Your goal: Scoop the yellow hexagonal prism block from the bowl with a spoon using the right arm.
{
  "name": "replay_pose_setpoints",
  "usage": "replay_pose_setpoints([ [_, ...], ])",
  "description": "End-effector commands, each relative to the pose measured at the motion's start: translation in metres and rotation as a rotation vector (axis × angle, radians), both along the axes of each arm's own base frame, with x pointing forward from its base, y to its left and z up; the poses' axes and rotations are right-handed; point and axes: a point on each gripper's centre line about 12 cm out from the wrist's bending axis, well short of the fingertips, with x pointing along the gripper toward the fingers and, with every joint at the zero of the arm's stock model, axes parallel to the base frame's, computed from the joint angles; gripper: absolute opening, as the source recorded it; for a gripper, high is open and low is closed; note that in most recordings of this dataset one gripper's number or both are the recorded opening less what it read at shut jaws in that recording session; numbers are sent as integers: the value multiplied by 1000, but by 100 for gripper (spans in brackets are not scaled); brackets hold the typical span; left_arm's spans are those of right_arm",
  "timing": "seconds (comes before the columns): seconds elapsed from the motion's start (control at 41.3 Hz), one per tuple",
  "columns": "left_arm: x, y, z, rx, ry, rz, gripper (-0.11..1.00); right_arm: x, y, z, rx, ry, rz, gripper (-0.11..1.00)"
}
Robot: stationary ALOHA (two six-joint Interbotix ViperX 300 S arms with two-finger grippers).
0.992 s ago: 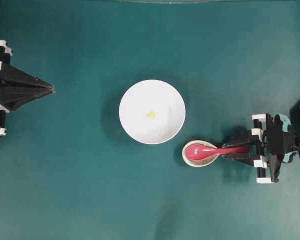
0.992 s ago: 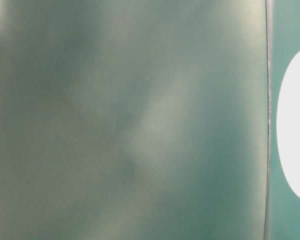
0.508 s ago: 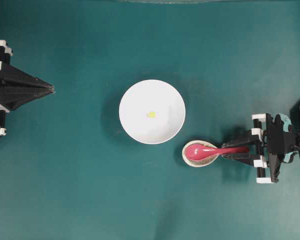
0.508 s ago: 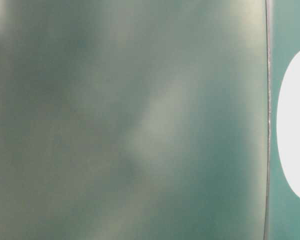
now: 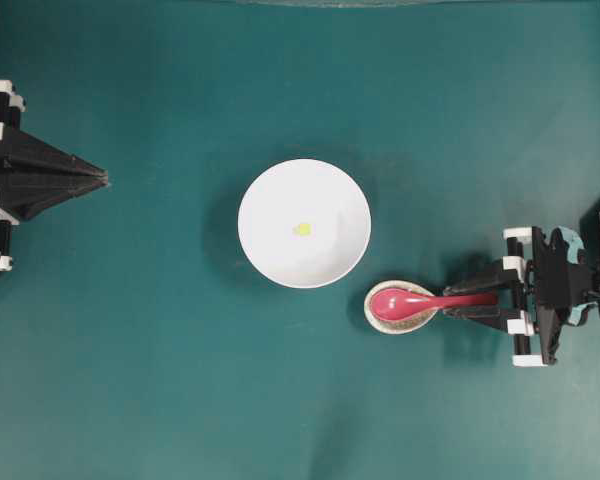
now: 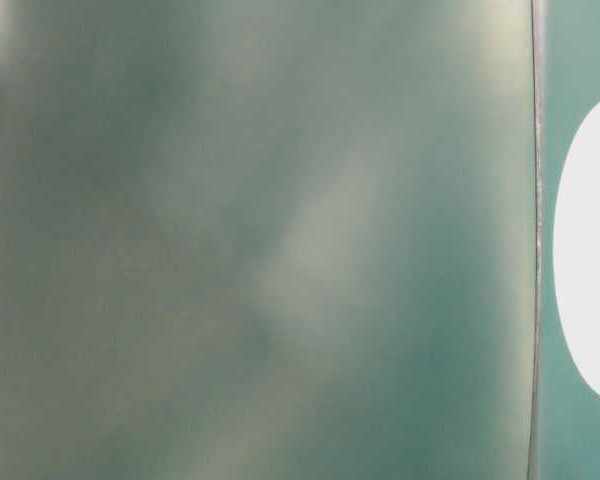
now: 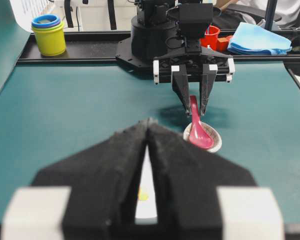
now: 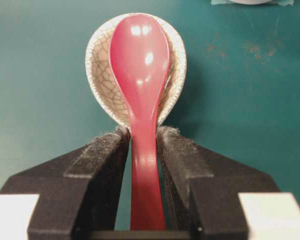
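The spoon [image 5: 420,299] lies with its long axis running left to right in the overhead view, scoop toward the table's middle and handle toward the right edge. Its scoop rests hollow side up in a small crackle-glazed spoon rest [image 8: 101,70] just below and right of the bowl [image 5: 270,250]. The right gripper [image 8: 142,145] is clamped on the handle, one black finger [image 8: 102,170] pressed against each side, jaws only the handle's width apart. The yellow hexagonal prism block [image 5: 302,229] sits near the bowl's centre, well apart from the spoon. The left gripper [image 5: 105,178] is closed to a point near the left edge of the table [image 5: 180,400], grasping nothing.
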Motion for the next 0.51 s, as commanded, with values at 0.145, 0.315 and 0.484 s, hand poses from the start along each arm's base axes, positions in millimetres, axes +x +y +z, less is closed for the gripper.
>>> replay_pose_setpoints([
  [0.145, 3, 0, 11, -1, -26, 1, 8, 3, 1, 7, 13, -34, -2, 35],
  [0.315, 3, 0, 11, -1, -26, 1, 8, 3, 1, 7, 13, -34, -2, 25],
  [0.484, 3, 0, 11, 0, -26, 1, 8, 3, 1, 7, 13, -34, -2, 24],
])
